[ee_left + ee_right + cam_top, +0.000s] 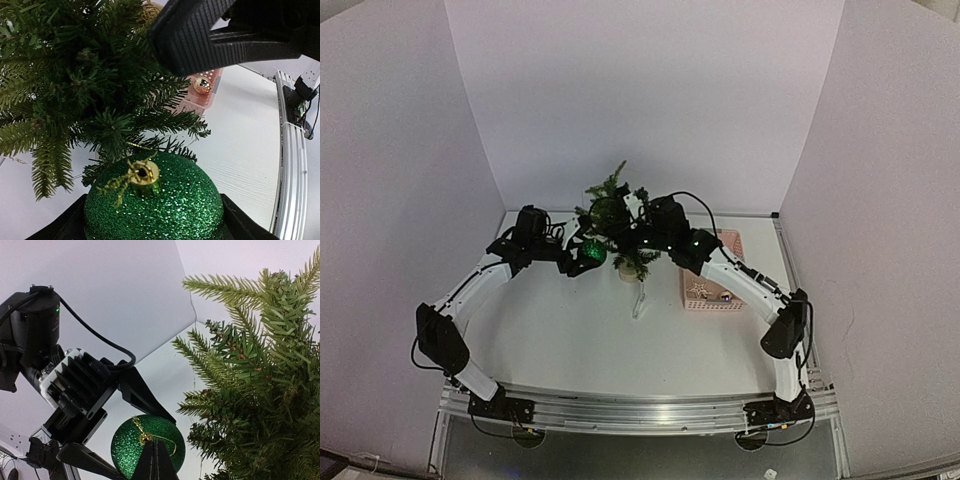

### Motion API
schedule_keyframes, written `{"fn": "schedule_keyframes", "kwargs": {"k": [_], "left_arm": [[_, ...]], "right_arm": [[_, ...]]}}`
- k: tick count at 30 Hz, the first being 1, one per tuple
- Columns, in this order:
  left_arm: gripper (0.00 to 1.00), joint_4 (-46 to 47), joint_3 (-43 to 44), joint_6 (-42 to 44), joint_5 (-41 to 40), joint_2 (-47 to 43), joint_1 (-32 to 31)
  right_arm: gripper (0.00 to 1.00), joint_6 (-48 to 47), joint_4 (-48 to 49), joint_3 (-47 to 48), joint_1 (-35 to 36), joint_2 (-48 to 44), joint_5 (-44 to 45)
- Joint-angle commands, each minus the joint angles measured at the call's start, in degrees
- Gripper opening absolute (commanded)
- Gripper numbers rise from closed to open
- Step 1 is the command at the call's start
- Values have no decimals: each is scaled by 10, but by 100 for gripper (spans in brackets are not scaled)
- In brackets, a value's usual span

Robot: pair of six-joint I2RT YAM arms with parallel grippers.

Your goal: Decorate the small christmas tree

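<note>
Green glitter bauble [152, 205] held by left gripper [582, 256], just left of small christmas tree [615, 225], far centre; right gripper [155, 462] clenched at gold loop [136, 422]. We should slip loop over branch tip [200, 132] before releasing.

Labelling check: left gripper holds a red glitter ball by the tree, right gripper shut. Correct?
No: the ball is green, not red; the left wrist view shows it. The rest stands: the left gripper holds it by the tree, and the right gripper is shut.
</note>
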Motion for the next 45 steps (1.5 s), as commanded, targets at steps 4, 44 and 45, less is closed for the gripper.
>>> {"fn": "schedule_keyframes", "kwargs": {"k": [4, 44, 45], "left_arm": [[48, 25, 24, 10, 6, -8, 7], [48, -137, 146, 386, 90, -24, 20], [48, -132, 132, 398, 104, -36, 19]], "right_arm": [[0, -8, 11, 51, 5, 20, 21], [49, 5, 14, -111, -8, -142, -88], [56, 13, 17, -99, -9, -134, -120]]}}
